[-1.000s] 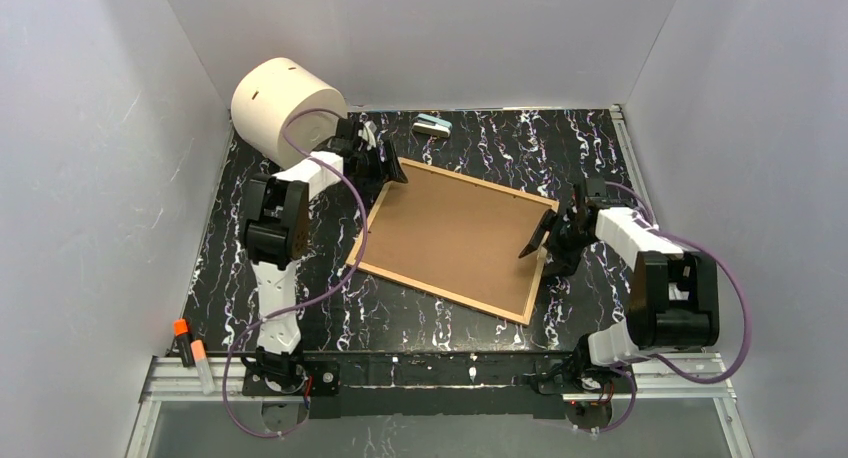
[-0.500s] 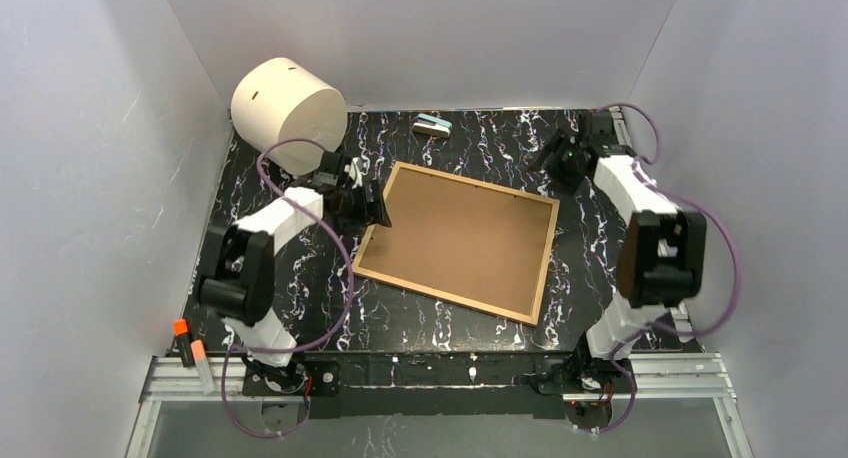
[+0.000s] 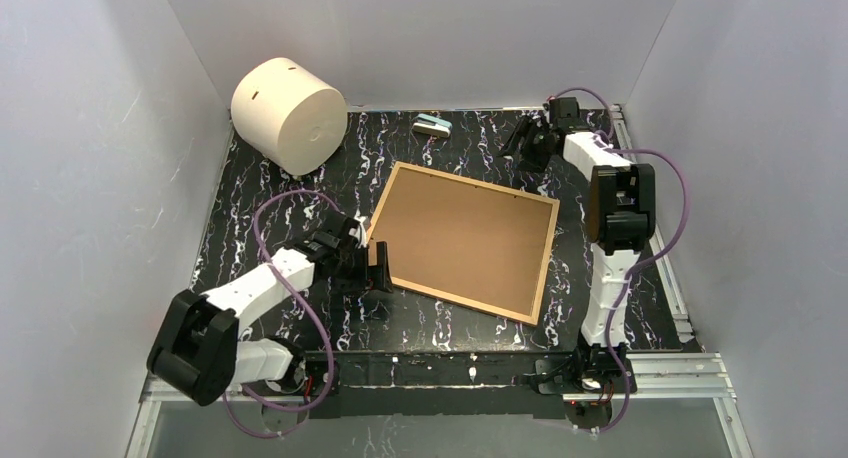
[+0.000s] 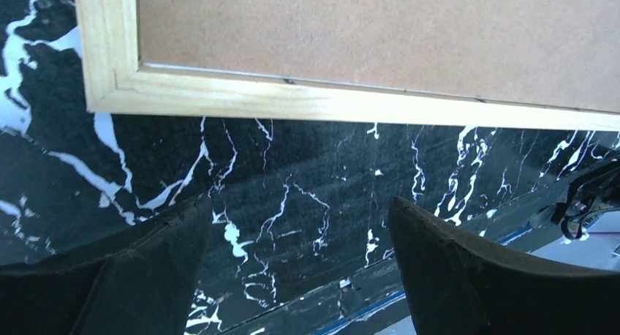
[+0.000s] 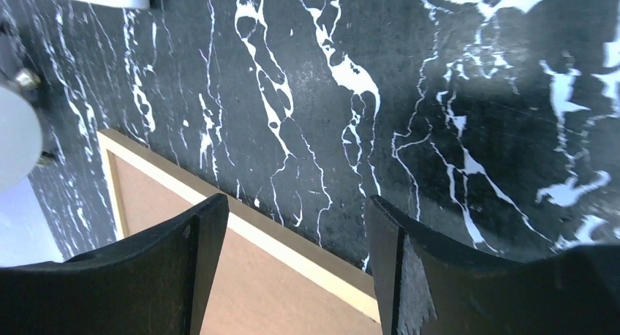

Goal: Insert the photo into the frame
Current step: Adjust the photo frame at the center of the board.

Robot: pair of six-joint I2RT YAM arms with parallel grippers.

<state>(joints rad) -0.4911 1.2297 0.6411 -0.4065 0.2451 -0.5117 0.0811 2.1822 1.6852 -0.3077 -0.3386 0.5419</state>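
Surface: black, white-veined marble-pattern table (image 3: 450,323), enclosed by plain white walls (image 3: 420,38).
Left gripper (image 3: 372,263): jaws spread wide with only bare tabletop between them and nothing gripped; low over the table at about 8 o'clock from the table's centre. The wrist view shows the left gripper (image 4: 300,211) just short of the wooden edge and not touching it.
Right gripper (image 3: 525,138): jaws also wide apart and empty, at about 1 o'clock from the centre. Its wrist view shows the right gripper (image 5: 292,203) over bare marble, with a frame corner beneath and beyond the fingers.
Frame (image 3: 465,240): lies flat at the table's centre, brown fibreboard back uppermost, thin light-wood edges all round, turned slightly clockwise. Its 8 o'clock corner is just beside the left gripper and its 1 o'clock corner is near the right gripper. The backing fills the upper left wrist view (image 4: 365,28) and the lower right wrist view (image 5: 278,298).
Photo: no view shows it; whether it sits under the backing cannot be told.
Cylinder (image 3: 288,113): large, cream, on its side at 11 o'clock, apart from the frame.
Small object (image 3: 432,126): grey-blue and white, at 12 o'clock by the far edge.
Markers (image 3: 190,350): two with orange caps, at 8 o'clock on the near rail.
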